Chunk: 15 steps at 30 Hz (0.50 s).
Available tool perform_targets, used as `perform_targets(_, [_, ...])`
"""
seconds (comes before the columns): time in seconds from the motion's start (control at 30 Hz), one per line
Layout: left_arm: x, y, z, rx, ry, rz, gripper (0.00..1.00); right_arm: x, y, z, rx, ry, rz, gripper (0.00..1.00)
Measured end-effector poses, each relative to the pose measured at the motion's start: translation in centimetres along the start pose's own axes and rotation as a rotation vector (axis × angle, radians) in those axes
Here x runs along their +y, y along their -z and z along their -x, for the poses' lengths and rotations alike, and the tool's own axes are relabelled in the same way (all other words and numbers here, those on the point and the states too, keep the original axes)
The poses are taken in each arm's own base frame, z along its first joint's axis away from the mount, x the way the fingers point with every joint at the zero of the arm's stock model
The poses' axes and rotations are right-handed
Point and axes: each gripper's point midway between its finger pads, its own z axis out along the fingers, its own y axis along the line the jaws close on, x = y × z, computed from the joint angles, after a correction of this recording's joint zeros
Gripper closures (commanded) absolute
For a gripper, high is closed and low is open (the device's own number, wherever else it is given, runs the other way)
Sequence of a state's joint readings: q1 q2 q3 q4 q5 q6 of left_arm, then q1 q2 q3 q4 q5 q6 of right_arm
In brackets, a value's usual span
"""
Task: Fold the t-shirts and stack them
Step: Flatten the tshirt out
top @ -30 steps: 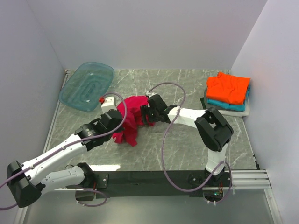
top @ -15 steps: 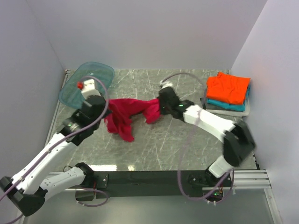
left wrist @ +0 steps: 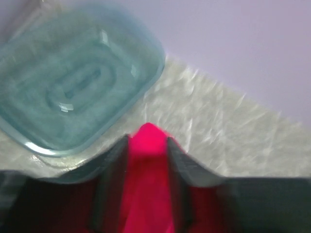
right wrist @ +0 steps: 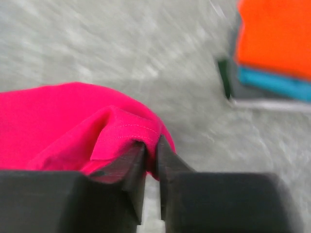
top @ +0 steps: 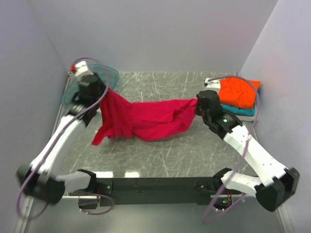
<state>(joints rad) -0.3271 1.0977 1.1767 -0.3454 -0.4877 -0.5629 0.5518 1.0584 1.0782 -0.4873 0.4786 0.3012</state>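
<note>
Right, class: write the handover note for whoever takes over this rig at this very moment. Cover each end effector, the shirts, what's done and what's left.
Left end effector: raised near the tub, partly open around one end of the crimson t-shirt.
Right end effector: pinched shut on the opposite hem.
The shirt is stretched between them, its middle sagging onto the table.
Done: orange t-shirt, teal t-shirt and grey-white t-shirt are folded and stacked at the far right.
Left: lay the crimson one flat, fold it, add it to the stack.
</note>
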Motion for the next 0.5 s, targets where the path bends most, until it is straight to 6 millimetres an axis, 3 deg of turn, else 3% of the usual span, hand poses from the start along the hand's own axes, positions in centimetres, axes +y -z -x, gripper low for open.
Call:
perform_targets(0.07, [0.1,-3.6,-4.0,0.102,-0.045,0.031,0.44,-1.5,-1.8,-3.1,0.09,0.021,-0.07,0.53])
perform_targets(0.1, [0.1,-4.7,-6.4,0.157,-0.067,0.034,0.32,-2.1,-2.4,-4.8,0.133,0.035,-0.095,0.36])
perform_targets(0.13, [0.3,-5.2,-9.3,0.221,-0.098,0.037,0.27,-2.6,-2.6,-6.3,0.175,0.049,-0.114,0.33])
perform_targets(0.2, [0.2,-4.3,-13.0,0.306,-0.138,0.017,0.24,-3.5,-2.6,-8.4,0.227,0.078,-0.133,0.3])
perform_targets(0.23, [-0.1,-3.6,-13.8,0.324,-0.145,0.0,0.25,-3.7,-2.5,-8.9,0.243,0.083,-0.139,0.3])
perform_targets(0.37, [-2.6,-0.9,-14.6,0.335,-0.119,-0.109,0.31,-3.2,-2.6,-9.0,0.244,0.075,-0.114,0.3])
perform_targets(0.5, [-1.9,0.8,-16.6,0.361,-0.098,-0.11,0.33,-2.5,-2.7,-8.9,0.24,0.062,-0.078,0.3])
